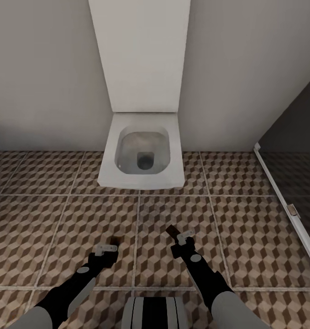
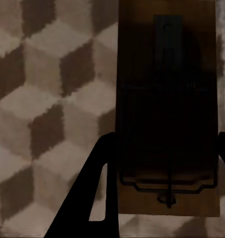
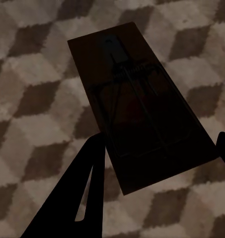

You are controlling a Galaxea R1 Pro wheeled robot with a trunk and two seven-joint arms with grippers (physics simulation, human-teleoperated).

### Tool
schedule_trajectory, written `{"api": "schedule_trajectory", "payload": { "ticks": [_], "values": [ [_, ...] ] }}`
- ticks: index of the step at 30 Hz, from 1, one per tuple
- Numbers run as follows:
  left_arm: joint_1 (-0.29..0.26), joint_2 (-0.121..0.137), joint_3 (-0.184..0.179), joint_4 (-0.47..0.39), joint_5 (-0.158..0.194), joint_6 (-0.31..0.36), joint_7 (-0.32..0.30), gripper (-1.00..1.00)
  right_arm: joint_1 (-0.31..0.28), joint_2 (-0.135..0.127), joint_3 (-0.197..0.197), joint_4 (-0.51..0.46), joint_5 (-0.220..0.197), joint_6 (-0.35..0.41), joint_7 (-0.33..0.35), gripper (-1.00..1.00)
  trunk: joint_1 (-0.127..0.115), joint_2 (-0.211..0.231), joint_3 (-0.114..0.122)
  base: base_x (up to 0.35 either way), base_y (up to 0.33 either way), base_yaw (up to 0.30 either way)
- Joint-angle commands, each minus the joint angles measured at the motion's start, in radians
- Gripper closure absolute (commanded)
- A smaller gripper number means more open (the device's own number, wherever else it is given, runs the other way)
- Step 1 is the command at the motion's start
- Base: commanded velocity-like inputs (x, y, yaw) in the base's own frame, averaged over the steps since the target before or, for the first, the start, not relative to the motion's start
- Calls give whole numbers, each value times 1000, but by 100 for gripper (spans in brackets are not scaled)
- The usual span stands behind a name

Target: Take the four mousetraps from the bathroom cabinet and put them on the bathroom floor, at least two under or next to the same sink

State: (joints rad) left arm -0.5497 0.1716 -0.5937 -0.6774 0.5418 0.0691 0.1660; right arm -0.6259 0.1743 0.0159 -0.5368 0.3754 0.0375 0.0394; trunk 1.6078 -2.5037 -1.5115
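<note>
**Both grippers holding a trap in front of the toilet**

I am looking down at the white square toilet (image 1: 143, 153), which is standing against the pale grey wall (image 1: 45, 68) with its tall white panel (image 1: 141, 50) rising behind it. All places below I am giving from this toilet.

The bathroom floor of square tiles with the brown, beige and white cube pattern (image 1: 246, 237) is spreading in front of the toilet and to both sides of it. To the right of the toilet, the dark shower area with a white edge rail (image 1: 282, 205) is showing.

In front of the toilet, on the left, my left gripper (image 1: 110, 244) is hanging over the tiles. Its fingers (image 2: 100, 188) are closing on a small flat brown wooden mousetrap with dark metal wire (image 2: 167, 109), one finger on each long edge.

In front of the toilet, a little to the right, my right gripper (image 1: 180, 237) is gripping the second brown wooden mousetrap (image 3: 139, 106) in the same way. This board is lying slanted between the fingers (image 3: 87, 193), and a dull red mark is showing under its wire.
</note>
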Motion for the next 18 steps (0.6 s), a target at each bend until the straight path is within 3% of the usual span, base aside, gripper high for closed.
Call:
{"api": "schedule_trajectory", "payload": {
  "ticks": [1, 8, 10, 18],
  "values": [
    [-1, 2, -8, 2, 6, 3, 5, 100, 0, 0, -1, -2, 10, 4, -1, 100, 0, 0, -1, 0, 0, 0],
    [-1, 2, -7, 16, 6, -17, -15, 100, 0, 0, -1, -2, 10, 3, -1, 100, 0, 0, -1, 0, 0, 0],
    [-1, 3, -7, 6, 6, -66, -20, 100, 0, 0, -1, -2, 10, 1, -1, 100, 0, 0, -1, 0, 0, 0],
    [-1, 4, -8, -28, 6, -76, -27, 100, 0, 0, -1, -3, 11, -2, -1, 100, 0, 0, -1, 0, 0, 0]
  ]
}}
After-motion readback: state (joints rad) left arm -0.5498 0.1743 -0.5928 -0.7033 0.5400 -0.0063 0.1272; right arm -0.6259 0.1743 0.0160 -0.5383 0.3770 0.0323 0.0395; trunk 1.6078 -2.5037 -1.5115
